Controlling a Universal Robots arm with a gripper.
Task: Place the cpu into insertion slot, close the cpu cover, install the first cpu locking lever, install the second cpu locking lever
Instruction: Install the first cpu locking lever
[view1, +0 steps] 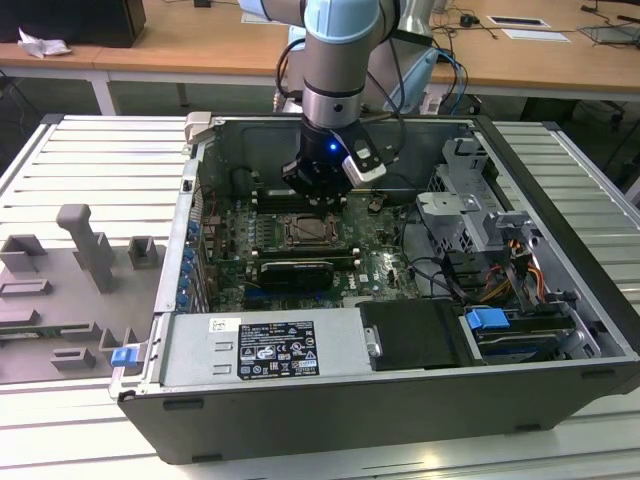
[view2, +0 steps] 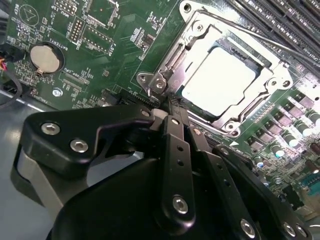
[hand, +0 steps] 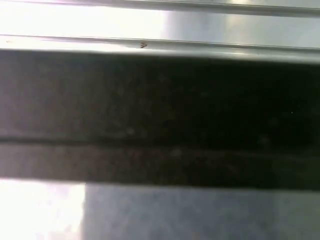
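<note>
In the exterior view my gripper (view1: 322, 200) hangs inside the open computer case, just above the insertion slot (view1: 305, 232) on the green board. In the second wrist view the cpu (view2: 220, 80) lies flat in the slot, its pale top showing through the window of the cpu cover (view2: 272, 82), which lies down over it. My gripper (view2: 172, 111) is shut, its black fingers (view2: 176, 145) pressed together with nothing seen between them. Their tips sit at the socket's near corner, by a bent metal lever end (view2: 159, 85). A thin lever rod (view2: 250, 36) runs along the socket's far side.
A coin battery (view2: 45, 56) and memory slots (view2: 280, 20) flank the socket. The case walls (view1: 200, 190), a black card (view1: 295, 272), the power supply (view1: 280, 348), the drive cage (view1: 470, 200) and loose cables (view1: 440, 275) close in around it. Grey fixtures (view1: 90, 250) stand at the exterior view's left.
</note>
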